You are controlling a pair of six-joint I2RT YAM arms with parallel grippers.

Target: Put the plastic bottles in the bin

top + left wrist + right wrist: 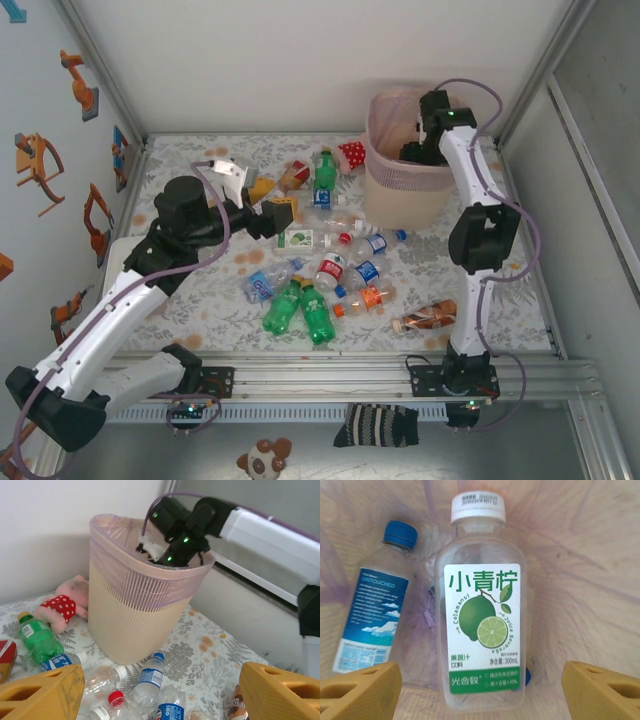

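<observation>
Right gripper [482,692] is down inside the bin [405,195], which stands at the far right of the table [430,275]. Its yellow fingers [360,690] are spread wide, one at each lower corner of the wrist view, and they pinch nothing. Below them, on the bin's floor, you have two bottles lying side by side: a lime bottle [482,630] with a white cap and green label, and to its left a blue-label bottle [372,615] with a blue cap. You cannot tell whether the two touch. Left gripper [272,212] hangs over the left-centre of the table, at the far-left edge of the loose bottles [330,268]. Its fingers are also wide apart, with nothing between them. From its wrist view you can see the right arm [260,530] bent over the bin's pink rim. The rest of the bottles lie flat on the table, clustered left of and nearer than the bin. They are mostly clear with blue or red labels. Two green bottles [300,310] lie together at the near side, and an orange one [365,298] lies just right of them. A brown one [425,318] lies apart at near right. A single green bottle [325,168] lies at the far side, just left of a soft toy [352,152] that rests against the bin.
</observation>
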